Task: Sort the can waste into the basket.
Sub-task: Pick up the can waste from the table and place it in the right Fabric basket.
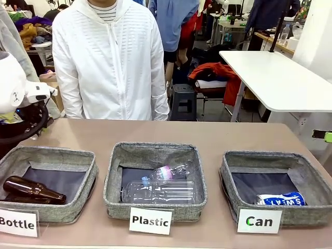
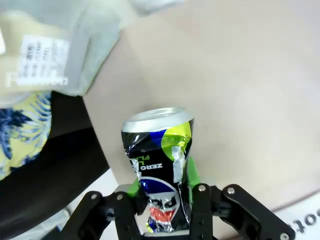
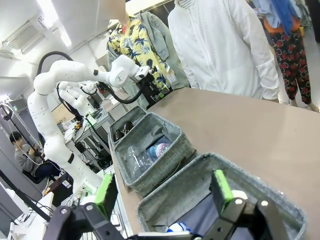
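Note:
In the left wrist view my left gripper (image 2: 161,175) is shut on the crushed can (image 2: 157,137). The can is dark with a silver top and red, blue and yellow marks, and it stands upright between the green pads (image 2: 192,172) above the tan table. A blue and white can (image 1: 280,198) lies in the front right corner of the grey "Can" basket (image 1: 233,166). My right gripper (image 3: 165,192) is open and empty above that basket (image 3: 230,172). The left arm (image 1: 23,91) shows at the table's far left.
A "Plastic" basket (image 1: 116,171) with clear bottles sits in the middle. At the left is a "Bottle" basket (image 1: 52,155) with a brown bottle (image 1: 31,190). A person in a white jacket (image 1: 109,62) stands at the far side. A white table (image 1: 280,78) is back right.

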Robot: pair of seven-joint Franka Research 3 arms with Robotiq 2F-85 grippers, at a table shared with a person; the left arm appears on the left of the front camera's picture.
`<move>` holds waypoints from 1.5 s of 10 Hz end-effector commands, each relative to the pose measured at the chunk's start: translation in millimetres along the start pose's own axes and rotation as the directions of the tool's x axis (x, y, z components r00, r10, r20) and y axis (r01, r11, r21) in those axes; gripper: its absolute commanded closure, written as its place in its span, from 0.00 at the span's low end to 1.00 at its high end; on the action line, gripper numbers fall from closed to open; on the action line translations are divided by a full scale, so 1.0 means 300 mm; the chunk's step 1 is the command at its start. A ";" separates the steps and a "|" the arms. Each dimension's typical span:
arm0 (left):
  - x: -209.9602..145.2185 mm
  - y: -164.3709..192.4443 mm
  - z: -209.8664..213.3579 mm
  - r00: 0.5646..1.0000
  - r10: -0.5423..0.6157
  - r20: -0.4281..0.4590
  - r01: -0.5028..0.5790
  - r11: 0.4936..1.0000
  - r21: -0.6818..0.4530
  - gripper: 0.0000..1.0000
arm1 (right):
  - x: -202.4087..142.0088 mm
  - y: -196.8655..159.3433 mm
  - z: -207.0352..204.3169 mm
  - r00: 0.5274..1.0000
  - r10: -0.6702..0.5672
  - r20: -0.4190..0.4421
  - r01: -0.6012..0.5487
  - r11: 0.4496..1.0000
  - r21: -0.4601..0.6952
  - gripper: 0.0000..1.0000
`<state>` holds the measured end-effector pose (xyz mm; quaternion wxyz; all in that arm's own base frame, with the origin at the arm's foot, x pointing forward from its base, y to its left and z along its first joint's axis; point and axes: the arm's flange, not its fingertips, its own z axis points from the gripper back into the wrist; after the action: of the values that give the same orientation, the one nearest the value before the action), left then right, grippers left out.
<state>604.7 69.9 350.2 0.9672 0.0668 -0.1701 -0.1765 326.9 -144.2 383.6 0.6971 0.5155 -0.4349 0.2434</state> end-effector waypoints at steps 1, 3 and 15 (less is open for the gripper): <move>-0.079 -0.049 0.211 0.976 -0.176 0.126 0.187 0.979 -0.081 1.00 | 0.006 0.008 -0.014 1.000 0.001 0.027 -0.001 1.000 -0.013 0.00; -0.161 -0.122 0.483 0.870 -0.402 0.286 0.437 0.897 -0.069 1.00 | 0.006 0.008 -0.014 1.000 0.001 0.027 -0.001 1.000 -0.013 0.00; -0.574 -0.219 0.712 0.339 -0.815 0.470 0.926 0.203 -0.318 1.00 | 0.006 0.008 -0.014 1.000 0.001 0.027 -0.001 1.000 -0.013 0.00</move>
<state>360.2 57.6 484.0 0.6479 -0.1341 -0.1311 -0.7382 326.8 -144.4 383.6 0.6972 0.5152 -0.4350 0.2432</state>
